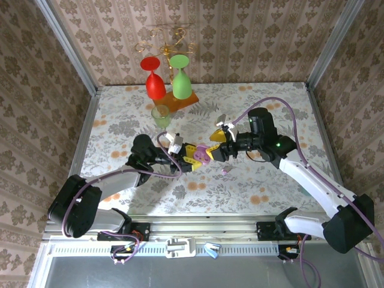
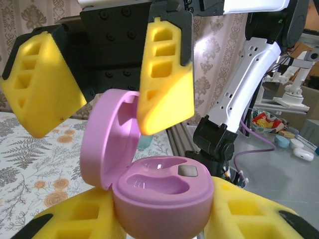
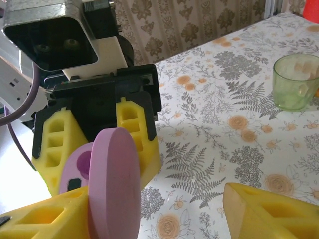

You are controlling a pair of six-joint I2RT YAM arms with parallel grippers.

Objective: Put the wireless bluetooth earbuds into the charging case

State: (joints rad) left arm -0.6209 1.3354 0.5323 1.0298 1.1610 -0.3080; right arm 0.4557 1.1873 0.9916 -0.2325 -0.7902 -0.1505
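Left gripper (image 2: 164, 221) is clamped on the base of the purple case (image 2: 160, 191), lid flipped up. Right gripper (image 2: 109, 89) has its fingers spread apart around the lid, can't tell if touching. One lilac earbud (image 1: 225, 171) is lying on the table (image 1: 270, 186) near them

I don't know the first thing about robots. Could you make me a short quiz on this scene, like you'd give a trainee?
1. True or false: the charging case clamped in the left gripper has its lid shut.
2. The small see-through cup is: A red, B green, C purple.
3. Fill in: the jaws of the right gripper stand ____ (open or shut).

Key: 1 false, the lid stands raised; 2 B; 3 open.
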